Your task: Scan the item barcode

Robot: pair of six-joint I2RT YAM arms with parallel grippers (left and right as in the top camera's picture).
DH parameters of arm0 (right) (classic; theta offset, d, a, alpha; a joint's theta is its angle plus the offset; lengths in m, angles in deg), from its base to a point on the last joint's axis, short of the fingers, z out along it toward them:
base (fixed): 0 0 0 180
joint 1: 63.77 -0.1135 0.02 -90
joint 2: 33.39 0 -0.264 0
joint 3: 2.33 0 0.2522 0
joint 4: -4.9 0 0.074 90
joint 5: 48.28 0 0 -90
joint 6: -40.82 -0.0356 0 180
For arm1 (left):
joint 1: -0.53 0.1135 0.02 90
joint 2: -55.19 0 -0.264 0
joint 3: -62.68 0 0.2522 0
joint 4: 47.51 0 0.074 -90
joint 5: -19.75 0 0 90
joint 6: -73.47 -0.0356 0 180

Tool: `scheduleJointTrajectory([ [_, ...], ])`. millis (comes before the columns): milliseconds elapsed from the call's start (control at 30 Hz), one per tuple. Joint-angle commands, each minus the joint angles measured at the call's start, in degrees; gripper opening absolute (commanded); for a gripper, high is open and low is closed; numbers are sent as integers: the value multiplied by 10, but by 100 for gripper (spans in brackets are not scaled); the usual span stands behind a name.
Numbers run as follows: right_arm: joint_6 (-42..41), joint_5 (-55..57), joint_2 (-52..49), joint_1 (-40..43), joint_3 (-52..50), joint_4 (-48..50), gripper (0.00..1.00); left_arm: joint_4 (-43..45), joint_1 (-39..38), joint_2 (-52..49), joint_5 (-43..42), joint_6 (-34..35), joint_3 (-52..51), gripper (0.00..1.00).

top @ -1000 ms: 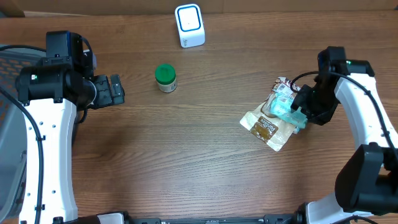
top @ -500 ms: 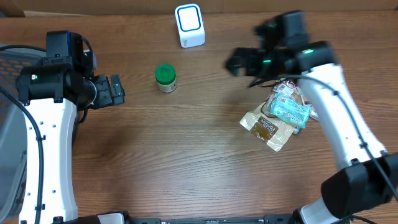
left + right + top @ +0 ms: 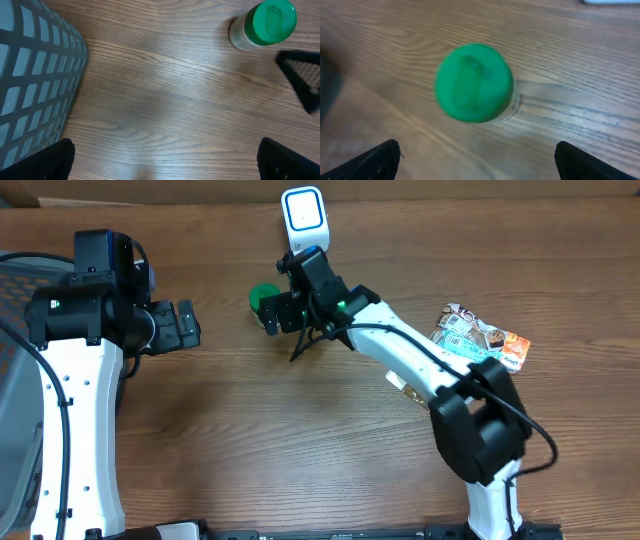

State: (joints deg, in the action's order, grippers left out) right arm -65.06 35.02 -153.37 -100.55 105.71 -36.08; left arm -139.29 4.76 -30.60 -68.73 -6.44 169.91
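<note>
Jar (image 3: 475, 82), green lid, centred between spread right fingers (image 3: 375, 160), apart

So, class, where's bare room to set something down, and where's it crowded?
Free: front table between left arm and right arm; strip between left gripper and jar. Crowded: jar by right gripper near scanner; packets far right.
</note>
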Motion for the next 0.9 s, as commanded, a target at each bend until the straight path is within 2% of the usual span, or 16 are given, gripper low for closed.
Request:
scheduleJointTrajectory([
  [0, -2, 15, -17, 2, 1, 33, 100, 1, 3, -1, -5, -5, 5, 99],
  [267, 0, 49, -57, -7, 1, 136, 100, 1, 3, -1, -5, -5, 5, 100],
  [567, 88, 25, -109, -10, 1, 222, 100, 1, 3, -1, -5, -5, 5, 100],
  [867, 110, 10, -117, -19, 1, 240, 100, 1, 3, -1, -5, -5, 5, 99],
])
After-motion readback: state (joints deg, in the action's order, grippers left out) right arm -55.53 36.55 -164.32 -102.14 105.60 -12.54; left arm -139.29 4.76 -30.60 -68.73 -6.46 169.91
